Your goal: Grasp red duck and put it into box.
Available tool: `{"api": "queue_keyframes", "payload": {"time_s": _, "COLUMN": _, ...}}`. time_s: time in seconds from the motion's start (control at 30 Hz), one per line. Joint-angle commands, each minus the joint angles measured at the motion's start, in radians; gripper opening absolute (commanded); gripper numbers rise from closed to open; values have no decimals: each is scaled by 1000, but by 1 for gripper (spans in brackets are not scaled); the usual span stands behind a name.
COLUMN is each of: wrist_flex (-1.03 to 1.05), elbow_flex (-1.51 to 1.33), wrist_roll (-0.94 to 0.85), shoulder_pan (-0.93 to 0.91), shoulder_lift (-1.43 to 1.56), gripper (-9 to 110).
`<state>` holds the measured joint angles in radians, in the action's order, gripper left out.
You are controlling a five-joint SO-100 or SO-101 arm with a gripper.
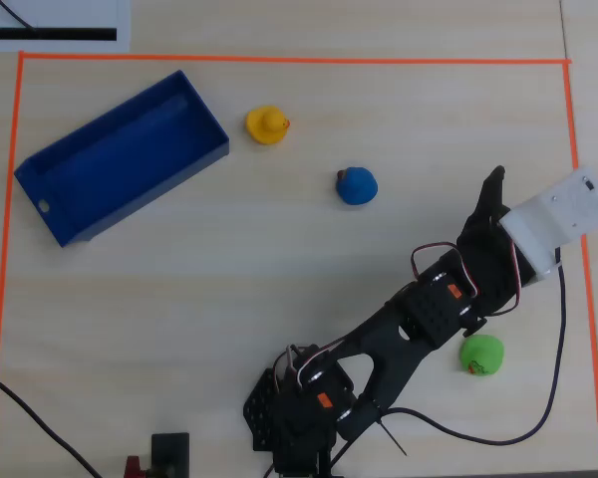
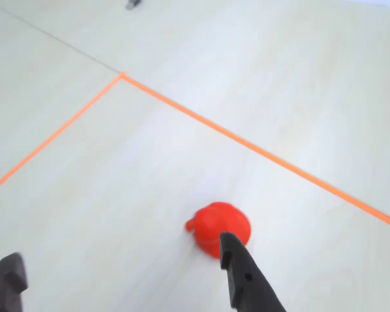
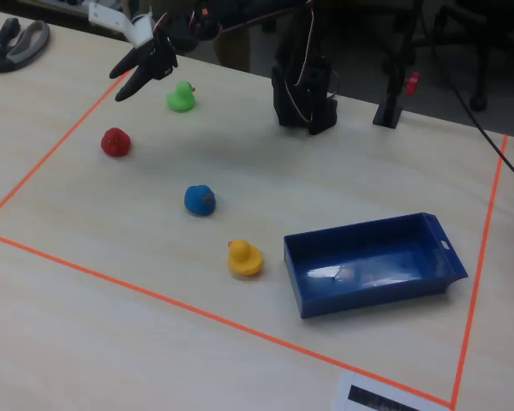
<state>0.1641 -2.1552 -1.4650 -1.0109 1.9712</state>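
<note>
The red duck (image 2: pixel 216 224) sits on the pale table just inside an orange tape corner. In the wrist view my gripper (image 2: pixel 120 250) is open wide above the table; its right finger (image 2: pixel 244 279) overlaps the duck's near side and the left finger (image 2: pixel 6 279) is far off to the left. The duck lies lower than the jaws, not between them. The fixed view shows the gripper (image 3: pixel 124 86) hovering above and behind the red duck (image 3: pixel 116 142). In the overhead view the arm hides the duck. The dark blue box (image 1: pixel 149 199) (image 3: pixel 368 295) lies empty, far across the table.
A green duck (image 1: pixel 481 355) (image 3: pixel 181 97) sits close to the arm. A blue duck (image 1: pixel 356 185) (image 3: pixel 200 199) and a yellow duck (image 1: pixel 267 124) (image 3: pixel 244 258) lie between the arm and the box. Orange tape (image 2: pixel 266 156) borders the work area.
</note>
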Motion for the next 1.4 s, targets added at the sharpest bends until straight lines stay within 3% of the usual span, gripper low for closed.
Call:
{"api": "queue_keyframes", "payload": {"time_s": 0.0, "wrist_flex": -245, "elbow_flex": -72, "wrist_roll": 0, "shoulder_pan": -31, "shoulder_lift": -66, "gripper": 41}}
{"api": "queue_keyframes", "payload": {"time_s": 1.37, "wrist_flex": -310, "elbow_flex": 101, "wrist_roll": -9, "shoulder_pan": -71, "shoulder_lift": -588, "gripper": 41}}
